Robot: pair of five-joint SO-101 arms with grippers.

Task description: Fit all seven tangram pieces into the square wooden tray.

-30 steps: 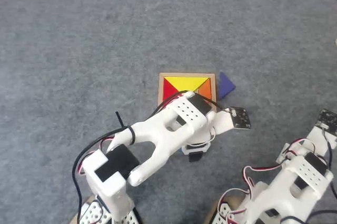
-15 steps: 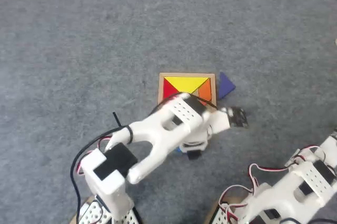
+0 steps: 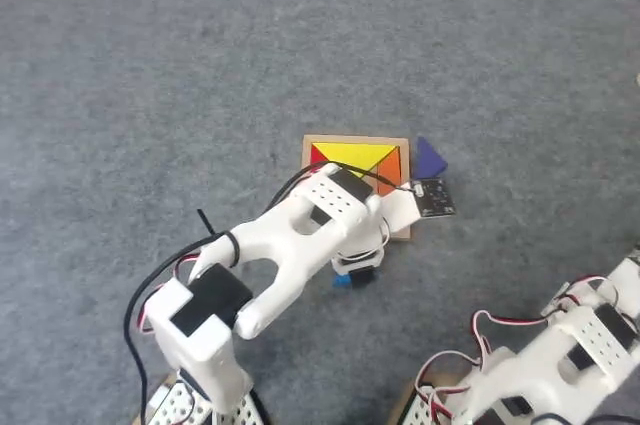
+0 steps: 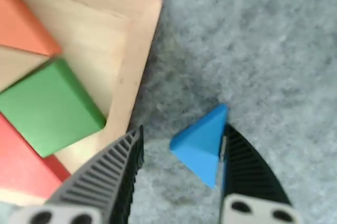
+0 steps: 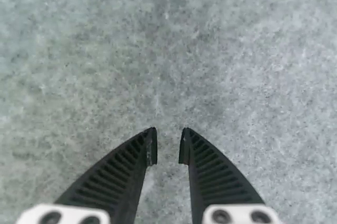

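The left arm [image 3: 300, 245] stretches from the near left of the grey carpet [image 3: 150, 95] over the near part of the square wooden tray [image 3: 355, 142]. Its left gripper [image 4: 183, 129] points down with the fingers [image 4: 118, 166] spread wide. The blue triangle [image 4: 200, 142] lies flat on the carpet between them, its long side against the inner face of one finger, with a clear gap to the other. It is just outside the tray's corner and not inside the rim [image 4: 139, 39]. From above, the same blue piece [image 3: 343, 279] peeks out beside the gripper, just on the near side of the tray. Inside the tray the high view shows, left to right, a red piece [image 3: 321, 159], a yellow triangle [image 3: 355, 156] along the far edge and an orange piece [image 3: 392, 167] at the right wall. The left wrist view adds a green square piece [image 4: 50, 110] lying next to the red one, close to the orange one's tip, with bare wood between it and the rim. A purple piece [image 3: 428, 157] lies on the carpet just beside the tray's right edge. The right arm [image 3: 560, 355] sits folded at the near right, well apart from the tray. The right gripper [image 5: 167, 142] is over bare carpet, its fingers [image 5: 134, 163] drawn almost together and pinching nothing.
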